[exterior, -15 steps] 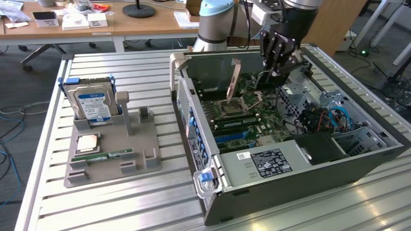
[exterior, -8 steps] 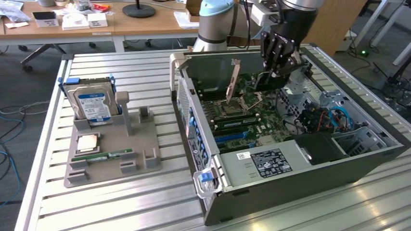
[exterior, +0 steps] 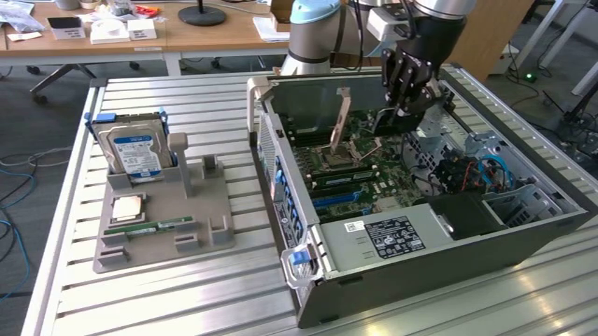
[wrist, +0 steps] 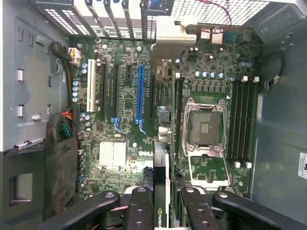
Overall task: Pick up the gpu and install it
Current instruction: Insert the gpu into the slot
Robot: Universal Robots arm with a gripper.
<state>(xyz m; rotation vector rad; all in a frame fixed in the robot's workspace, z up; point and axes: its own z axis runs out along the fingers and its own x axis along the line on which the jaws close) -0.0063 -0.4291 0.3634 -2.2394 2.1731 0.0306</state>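
Observation:
My gripper (exterior: 404, 105) hangs over the open computer case (exterior: 449, 259), opening around the gpu (exterior: 388, 124). The card stands on edge just above the motherboard (exterior: 360, 182), its dark face showing and its pale metal bracket (exterior: 343, 112) toward the case's rear wall. In the wrist view the gpu (wrist: 160, 160) shows edge-on between the two black fingers (wrist: 139, 206), its bracket (wrist: 169, 32) at the rear slot openings. It hovers between the blue expansion slot (wrist: 140, 91) and the CPU socket (wrist: 205, 127). Whether its edge touches a slot is hidden.
A grey fixture (exterior: 201, 210) on the exterior view's left holds a silver hard drive (exterior: 137, 150), a RAM stick (exterior: 150, 227) and a small chip (exterior: 128, 206). Inside the case are cables (exterior: 477, 175), a drive cage and memory slots (wrist: 240, 120). The slatted metal table (exterior: 187, 294) carries everything.

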